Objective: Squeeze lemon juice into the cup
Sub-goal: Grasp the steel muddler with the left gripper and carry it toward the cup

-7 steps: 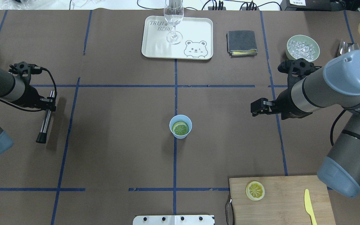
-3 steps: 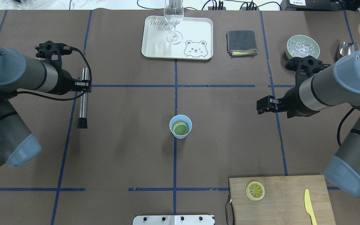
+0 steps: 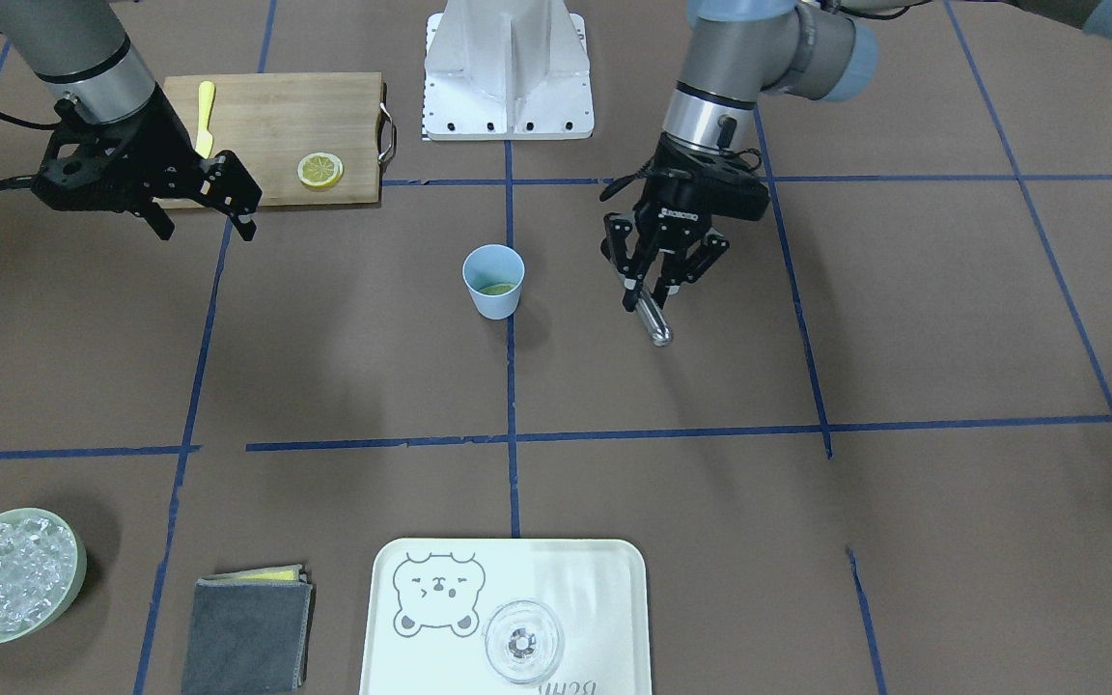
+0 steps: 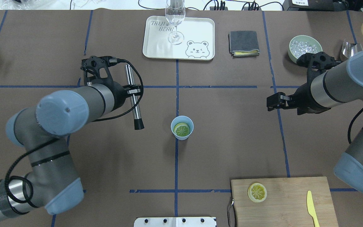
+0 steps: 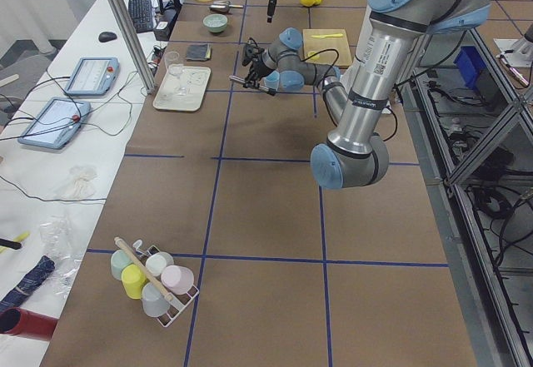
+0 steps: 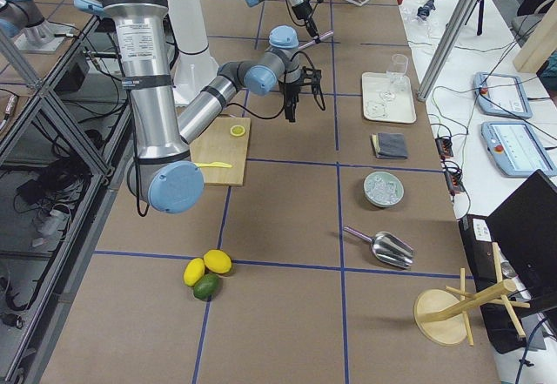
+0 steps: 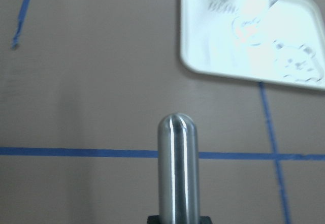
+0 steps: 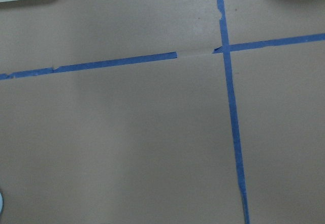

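The light-blue cup [image 4: 182, 122] stands at the table's centre with a lemon slice [image 4: 181, 129] lying flat inside it; the front view shows the same cup [image 3: 493, 290] and lemon [image 3: 495, 288]. My left gripper [image 4: 133, 91] is shut on a steel rod [image 4: 136, 113] with a black tip, held left of the cup and a little above the table. In the front view that gripper [image 3: 655, 290] hangs to the cup's right. The left wrist view shows the rod's rounded end [image 7: 175, 168]. My right gripper [image 3: 207, 224] is open and empty, well off to the cup's other side.
A wooden cutting board [image 4: 288, 205] at the near right carries another lemon slice [image 4: 257, 192] and a yellow knife [image 4: 311, 208]. At the far edge stand a white tray [image 4: 197, 34] with a clear glass [image 4: 175, 19], a grey cloth [image 4: 243, 42] and a bowl of ice [image 4: 305, 47].
My left arm has swung right, carrying the rod from the table's left side to just left of the cup. The right arm has drawn back slightly to the right.
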Robot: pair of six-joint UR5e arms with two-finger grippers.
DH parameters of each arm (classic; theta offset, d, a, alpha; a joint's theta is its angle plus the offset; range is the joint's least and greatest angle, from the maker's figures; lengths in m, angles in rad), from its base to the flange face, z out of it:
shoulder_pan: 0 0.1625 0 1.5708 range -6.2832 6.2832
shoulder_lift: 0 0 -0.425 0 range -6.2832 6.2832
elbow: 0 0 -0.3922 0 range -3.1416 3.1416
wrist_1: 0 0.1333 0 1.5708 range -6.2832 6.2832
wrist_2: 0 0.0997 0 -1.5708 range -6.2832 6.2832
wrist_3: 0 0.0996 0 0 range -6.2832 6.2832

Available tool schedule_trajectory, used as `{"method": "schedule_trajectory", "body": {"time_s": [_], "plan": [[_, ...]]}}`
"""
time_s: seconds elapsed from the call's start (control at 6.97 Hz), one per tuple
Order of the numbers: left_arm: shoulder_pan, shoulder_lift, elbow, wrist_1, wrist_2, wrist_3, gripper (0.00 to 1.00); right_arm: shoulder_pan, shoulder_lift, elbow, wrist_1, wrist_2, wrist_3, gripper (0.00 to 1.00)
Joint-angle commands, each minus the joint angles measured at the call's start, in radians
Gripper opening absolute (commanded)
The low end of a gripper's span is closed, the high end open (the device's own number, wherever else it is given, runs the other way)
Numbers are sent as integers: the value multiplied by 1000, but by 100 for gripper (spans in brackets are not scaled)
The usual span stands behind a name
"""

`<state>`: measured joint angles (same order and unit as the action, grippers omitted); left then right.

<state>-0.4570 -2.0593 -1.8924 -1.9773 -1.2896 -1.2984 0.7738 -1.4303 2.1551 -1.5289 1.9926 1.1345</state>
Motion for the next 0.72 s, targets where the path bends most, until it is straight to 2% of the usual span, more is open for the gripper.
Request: {"method": "schedule_trajectory", "body": {"time_s": [0.0, 0.14, 0.29, 0.43, 0.57], "plan": [[61, -147, 1, -11, 145, 128, 0, 39, -31, -7, -1, 2, -74, 100], [61, -154, -13, -29, 182, 148, 0, 42, -32, -7, -1, 2, -74, 100], [111, -156, -7, -37, 410, 230, 0, 45, -32, -7, -1, 2, -74, 100], [214, -154, 10, -96, 625, 331, 0, 45, -33, -7, -1, 5, -74, 100], [237, -147, 103, -258, 701, 387, 0, 45, -33, -7, -1, 6, -74, 100]]}}
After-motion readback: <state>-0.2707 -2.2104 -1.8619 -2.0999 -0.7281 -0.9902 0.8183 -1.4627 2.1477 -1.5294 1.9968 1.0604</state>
